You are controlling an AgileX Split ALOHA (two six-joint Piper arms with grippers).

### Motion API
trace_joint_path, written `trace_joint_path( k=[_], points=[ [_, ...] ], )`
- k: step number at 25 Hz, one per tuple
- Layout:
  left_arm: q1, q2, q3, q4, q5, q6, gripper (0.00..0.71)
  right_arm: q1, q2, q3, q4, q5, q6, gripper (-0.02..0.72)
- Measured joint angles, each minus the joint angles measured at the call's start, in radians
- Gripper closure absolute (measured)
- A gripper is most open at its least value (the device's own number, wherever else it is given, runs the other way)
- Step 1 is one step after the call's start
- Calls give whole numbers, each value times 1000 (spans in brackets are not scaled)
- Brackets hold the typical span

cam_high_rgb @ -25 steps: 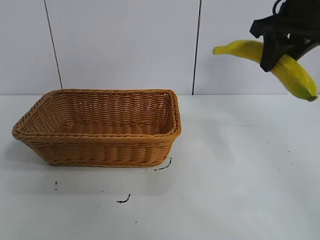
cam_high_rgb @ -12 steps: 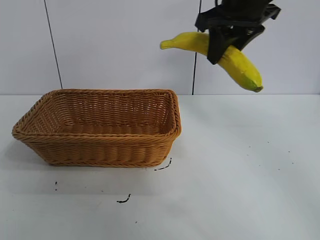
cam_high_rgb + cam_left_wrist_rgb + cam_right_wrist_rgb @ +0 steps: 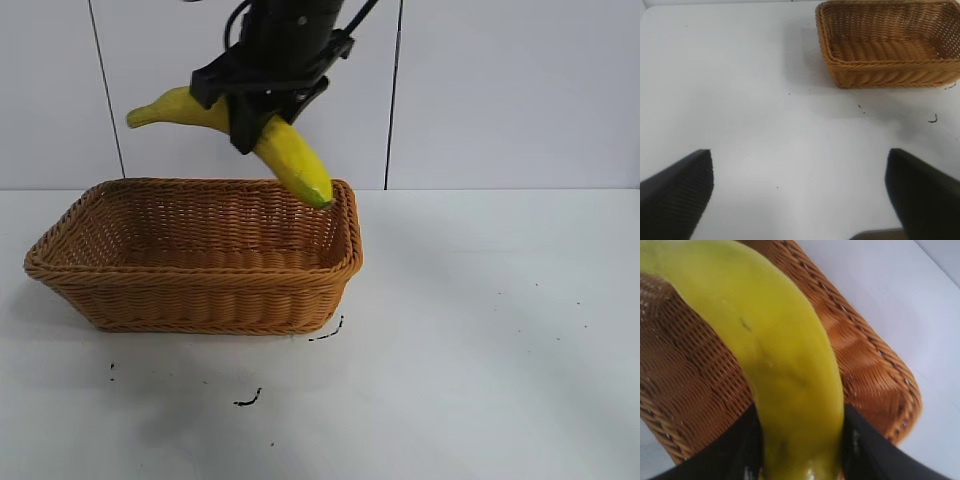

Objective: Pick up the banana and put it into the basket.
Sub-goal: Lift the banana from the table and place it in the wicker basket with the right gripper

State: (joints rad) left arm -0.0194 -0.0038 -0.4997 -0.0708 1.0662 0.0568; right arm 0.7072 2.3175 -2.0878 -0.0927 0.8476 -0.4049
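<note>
Right claw (image 3: 262, 112) pinching banana (image 3: 290, 158), carried across from far right; now above basket (image 3: 200, 300) right half. Banana tip just over rim. Next: lower, release. Left claw (image 3: 800, 192) spread, parked.

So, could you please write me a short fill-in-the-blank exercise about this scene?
1. The right end effector is closed on the ____.
2. The banana hangs above the ____, not yet inside it.
3. The basket has nothing ____ it.
4. The left end effector is ____, over bare table.

Missing words: banana; basket; in; open
</note>
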Motion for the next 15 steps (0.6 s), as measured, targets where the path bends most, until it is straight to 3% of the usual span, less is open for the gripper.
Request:
trace_joint_path(
  k=[7, 15],
  points=[
    [0, 0, 0, 0, 0, 0, 17, -9, 74, 0, -36, -48, -33, 412],
    [0, 0, 0, 0, 1, 0, 17, -47, 105, 0, -8, -66, -36, 412]
  ],
)
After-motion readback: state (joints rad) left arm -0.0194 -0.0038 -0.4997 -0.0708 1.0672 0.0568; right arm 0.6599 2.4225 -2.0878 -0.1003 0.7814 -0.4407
